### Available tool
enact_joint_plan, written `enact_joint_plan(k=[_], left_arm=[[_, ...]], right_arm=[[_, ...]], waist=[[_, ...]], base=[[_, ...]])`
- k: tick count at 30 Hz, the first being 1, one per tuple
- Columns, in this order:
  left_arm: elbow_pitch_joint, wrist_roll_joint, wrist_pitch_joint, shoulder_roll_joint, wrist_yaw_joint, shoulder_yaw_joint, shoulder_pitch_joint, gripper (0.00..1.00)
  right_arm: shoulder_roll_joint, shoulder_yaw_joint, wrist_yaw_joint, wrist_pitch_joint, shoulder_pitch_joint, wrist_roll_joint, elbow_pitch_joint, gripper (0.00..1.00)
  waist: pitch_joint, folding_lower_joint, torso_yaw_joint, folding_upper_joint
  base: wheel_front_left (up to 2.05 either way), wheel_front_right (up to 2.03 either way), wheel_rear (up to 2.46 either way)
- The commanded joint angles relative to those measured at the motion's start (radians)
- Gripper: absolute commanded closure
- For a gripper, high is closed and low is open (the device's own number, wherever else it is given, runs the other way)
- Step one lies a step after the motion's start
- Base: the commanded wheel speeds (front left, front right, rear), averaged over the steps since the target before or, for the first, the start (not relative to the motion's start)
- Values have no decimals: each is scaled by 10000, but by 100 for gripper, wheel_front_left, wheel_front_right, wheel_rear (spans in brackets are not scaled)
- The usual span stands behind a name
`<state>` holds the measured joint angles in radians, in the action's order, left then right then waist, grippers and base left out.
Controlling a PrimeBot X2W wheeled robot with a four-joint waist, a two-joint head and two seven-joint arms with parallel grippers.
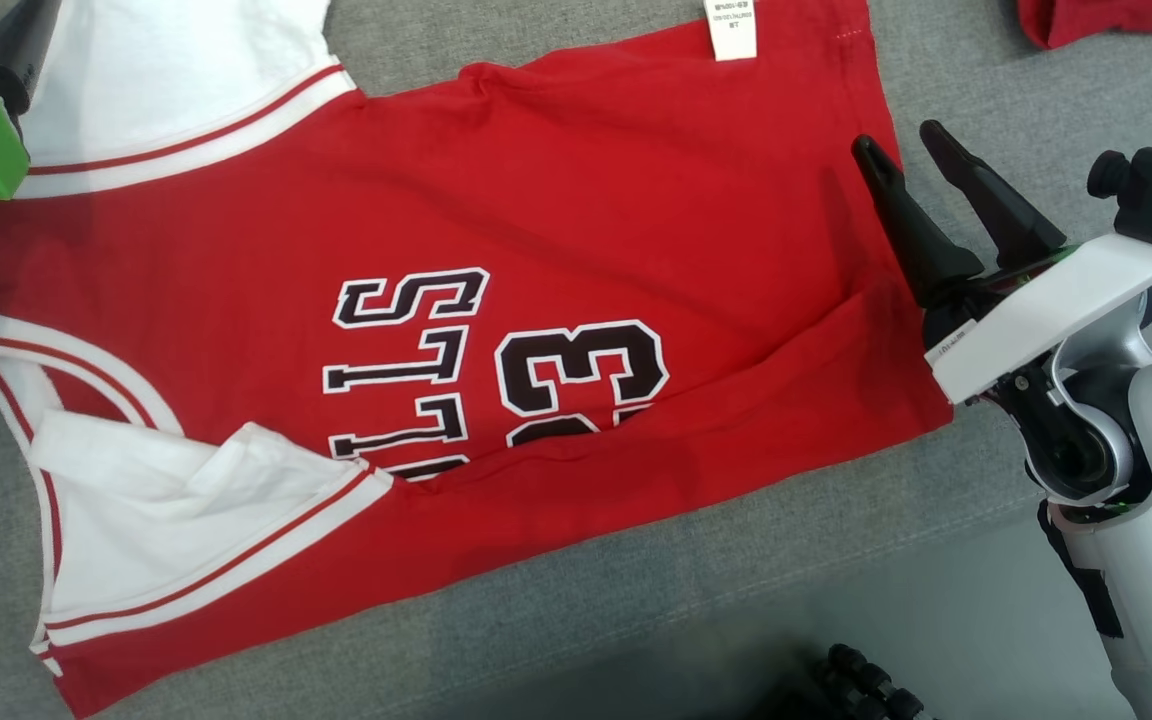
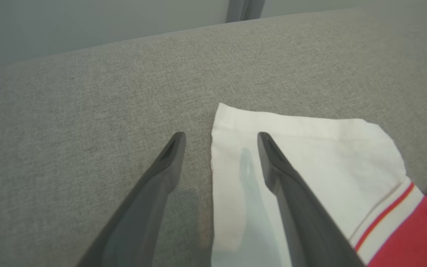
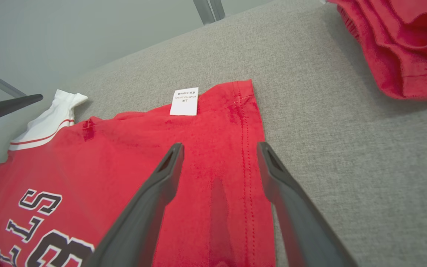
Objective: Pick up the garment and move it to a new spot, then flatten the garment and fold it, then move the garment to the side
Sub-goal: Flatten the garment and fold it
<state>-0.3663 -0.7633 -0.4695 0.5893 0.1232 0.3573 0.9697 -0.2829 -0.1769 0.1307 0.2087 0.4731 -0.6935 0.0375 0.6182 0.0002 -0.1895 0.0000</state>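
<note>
Grey fabric surface [image 1: 636, 620], red jersey [image 1: 586, 200], pale wall [image 3: 69, 37]

The red-and-white cotton jersey [image 1: 556, 230] lies on the grey woven-fabric surface [image 1: 736, 580]; the crumpled red cloth pile [image 1: 1116, 20] sits far right, apart from it.

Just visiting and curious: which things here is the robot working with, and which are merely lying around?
Job in hand: red jersey; left hand; right hand, both open.
Lying about: red clothes pile; grey surface underneath.
</note>
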Motion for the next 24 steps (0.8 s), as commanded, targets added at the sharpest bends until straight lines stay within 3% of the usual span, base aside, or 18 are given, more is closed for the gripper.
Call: enact_joint_plan(k=[1, 19, 20, 21, 23, 24], left_arm=[[-151, 70, 80, 156, 28, 9, 245, 0], [-1366, 926, 86, 485, -49, 757, 991, 0], [-1430, 935, 61, 479, -51, 782, 1011, 9], [-1509, 976, 25, 475, -49, 840, 1039, 58], [-1560, 962, -23, 450, -35, 910, 1035, 100], [-1567, 955, -56, 453, -22, 950, 1041, 100]], right_arm=[[-39, -92, -1, -97, 122, -109, 56, 0], [-47, -579, -1, -334, 268, -232, 222, 0], [-48, -597, -1, -333, 275, -236, 237, 0], [-72, -626, -1, -333, 301, -256, 279, 0], [-100, -607, -1, -358, 342, -276, 312, 0], [-108, -579, -1, -373, 367, -291, 324, 0]], waist=[[237, -2, -313, 0], [309, -2, -881, 0], [311, -2, -891, 0], [315, -2, -900, 0], [303, -2, -882, 0], [287, -2, -861, 0]], base=[[0, 0, 0], [0, 0, 0], [0, 0, 0], [0, 0, 0], [0, 0, 0], [0, 0, 0]])
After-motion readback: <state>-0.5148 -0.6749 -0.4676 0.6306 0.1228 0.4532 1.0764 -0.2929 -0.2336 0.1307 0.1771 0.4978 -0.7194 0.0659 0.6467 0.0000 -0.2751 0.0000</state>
